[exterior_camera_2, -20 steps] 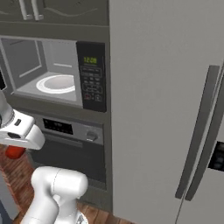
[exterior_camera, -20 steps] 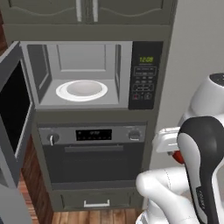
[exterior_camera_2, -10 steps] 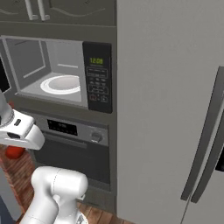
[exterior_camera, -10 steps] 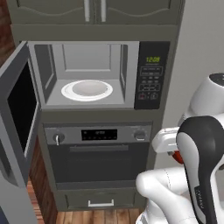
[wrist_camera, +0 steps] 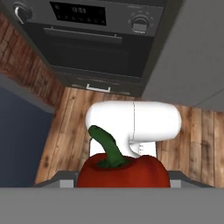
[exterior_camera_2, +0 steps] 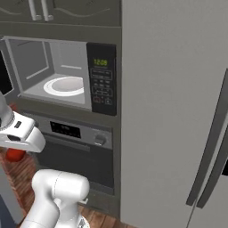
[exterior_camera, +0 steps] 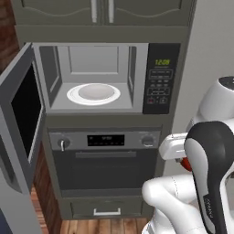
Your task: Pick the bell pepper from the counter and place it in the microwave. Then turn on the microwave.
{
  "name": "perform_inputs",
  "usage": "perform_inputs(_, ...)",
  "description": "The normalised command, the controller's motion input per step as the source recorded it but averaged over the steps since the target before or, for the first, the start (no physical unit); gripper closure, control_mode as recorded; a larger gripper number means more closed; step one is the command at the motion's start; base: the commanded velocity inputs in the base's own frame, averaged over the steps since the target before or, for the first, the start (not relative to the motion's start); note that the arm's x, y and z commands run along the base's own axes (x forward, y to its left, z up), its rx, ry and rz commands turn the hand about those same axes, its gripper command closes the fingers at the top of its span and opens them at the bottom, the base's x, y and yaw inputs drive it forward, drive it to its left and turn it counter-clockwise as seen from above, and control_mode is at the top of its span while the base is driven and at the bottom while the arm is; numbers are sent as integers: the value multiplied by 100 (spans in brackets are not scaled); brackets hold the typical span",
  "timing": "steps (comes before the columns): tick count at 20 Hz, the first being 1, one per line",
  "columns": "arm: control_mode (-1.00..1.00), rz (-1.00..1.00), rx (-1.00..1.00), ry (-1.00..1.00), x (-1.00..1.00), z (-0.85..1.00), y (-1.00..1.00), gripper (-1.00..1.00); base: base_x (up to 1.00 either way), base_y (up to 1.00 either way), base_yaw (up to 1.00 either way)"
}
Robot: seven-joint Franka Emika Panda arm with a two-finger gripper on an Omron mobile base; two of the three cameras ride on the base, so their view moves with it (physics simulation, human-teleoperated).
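Bell pepper (wrist_camera: 124, 173): red, green stem up, sitting between the gripper (wrist_camera: 124, 179) fingers in the hand view; I also catch a sliver of red beside the arm in the left base view and under the wrist in the right base view.
Gripper: clamped on the bell pepper, held low, at about the level of the oven (exterior_camera: 104, 160), well below the microwave (exterior_camera: 93, 77) opening.
Microwave: door (exterior_camera: 20, 114) swung wide to the left, white round plate (exterior_camera: 93, 94) bare inside, keypad panel (exterior_camera: 159, 78) on the right.
Step in hand, as I judge it: carrying the bell pepper up toward the cavity.
Risk 1: a lift too close to the cabinet could knock the bell pepper on the lower lip of the opening and loosen it.
Risk 2: glossy round skin may slip if I swing the arm fast.
Risk 3: a drop off the plate's centre could let it roll.
Writing: green digits on the keypad panel read about 12:09; the oven's display is too small for me to read.
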Motion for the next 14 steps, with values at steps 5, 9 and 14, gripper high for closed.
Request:
perform_inputs(5,100,0,0,0,0,0,0,100,19,1,14)
perform_inputs(9,100,0,0,0,0,0,0,100,32,0,20)
perform_inputs(14,100,0,0,0,0,0,0,100,42,0,17)
